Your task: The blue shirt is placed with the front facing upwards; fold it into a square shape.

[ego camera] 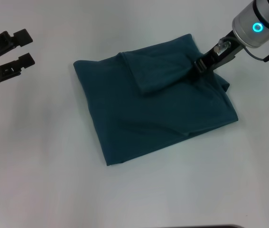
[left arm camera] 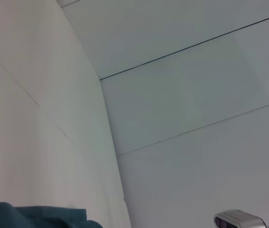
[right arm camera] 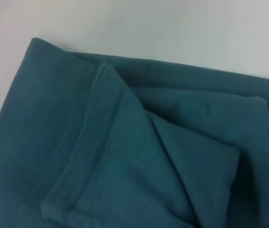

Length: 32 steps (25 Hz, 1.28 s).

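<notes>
The blue shirt (ego camera: 158, 109) lies folded into a rough rectangle in the middle of the white table, with no lettering showing. A hemmed flap (ego camera: 160, 71) is turned over its far part, and the right wrist view shows that flap's hem (right arm camera: 84, 156) close up. My right gripper (ego camera: 199, 64) reaches down from the far right and is shut on the flap's corner at the shirt's far right edge. My left gripper (ego camera: 26, 46) hangs open and empty at the far left, well away from the cloth. The left wrist view catches only a bit of the shirt (left arm camera: 30, 216).
The white table (ego camera: 39, 156) surrounds the shirt on all sides. A dark strip (ego camera: 210, 226) shows at the table's near edge. In the left wrist view, pale wall panels fill the right part of the picture and a grey part of the right arm (left arm camera: 238, 219) shows low down.
</notes>
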Motion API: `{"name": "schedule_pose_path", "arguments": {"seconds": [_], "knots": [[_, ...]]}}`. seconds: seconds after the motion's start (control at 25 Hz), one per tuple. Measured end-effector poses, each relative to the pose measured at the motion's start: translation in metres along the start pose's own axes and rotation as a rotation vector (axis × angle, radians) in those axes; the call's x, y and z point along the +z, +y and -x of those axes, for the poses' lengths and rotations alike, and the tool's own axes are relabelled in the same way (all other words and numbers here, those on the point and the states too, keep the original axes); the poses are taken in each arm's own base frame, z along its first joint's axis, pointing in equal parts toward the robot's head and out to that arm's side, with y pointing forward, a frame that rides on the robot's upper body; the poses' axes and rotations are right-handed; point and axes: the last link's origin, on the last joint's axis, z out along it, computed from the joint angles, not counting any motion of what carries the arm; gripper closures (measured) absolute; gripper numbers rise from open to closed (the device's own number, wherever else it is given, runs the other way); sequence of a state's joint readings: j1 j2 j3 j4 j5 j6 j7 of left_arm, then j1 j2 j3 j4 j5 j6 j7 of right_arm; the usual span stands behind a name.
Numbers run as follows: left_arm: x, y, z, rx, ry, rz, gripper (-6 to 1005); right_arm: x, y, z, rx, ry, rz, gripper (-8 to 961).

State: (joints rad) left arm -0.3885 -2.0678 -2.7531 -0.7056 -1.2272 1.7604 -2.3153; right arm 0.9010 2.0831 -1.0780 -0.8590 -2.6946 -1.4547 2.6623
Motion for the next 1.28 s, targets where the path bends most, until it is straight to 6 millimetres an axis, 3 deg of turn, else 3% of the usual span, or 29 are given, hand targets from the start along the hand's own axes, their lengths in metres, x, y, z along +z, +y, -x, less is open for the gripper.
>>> {"name": "schedule_pose_path", "arguments": {"seconds": [0.4,0.6,0.88,1.04,1.28], "knots": [[-0.001,0.0,0.001,-0.001,-0.001,0.002,118,-0.024,-0.02,0.009,0.05,-0.071,-0.065,716],[-0.001,0.0,0.001,0.002,-0.002,0.003,118,-0.033,-0.027,0.011,0.072,-0.1,-0.11,471],[-0.001,0.0,0.002,0.002,-0.004,0.005,119,-0.039,-0.032,0.013,0.11,-0.138,-0.126,340],[-0.001,0.0,0.002,0.004,-0.004,0.005,119,-0.039,-0.016,0.013,0.058,-0.152,-0.01,265],[-0.002,0.0,0.002,0.002,-0.001,0.003,119,-0.041,0.01,0.007,-0.007,-0.116,0.177,234]]}}
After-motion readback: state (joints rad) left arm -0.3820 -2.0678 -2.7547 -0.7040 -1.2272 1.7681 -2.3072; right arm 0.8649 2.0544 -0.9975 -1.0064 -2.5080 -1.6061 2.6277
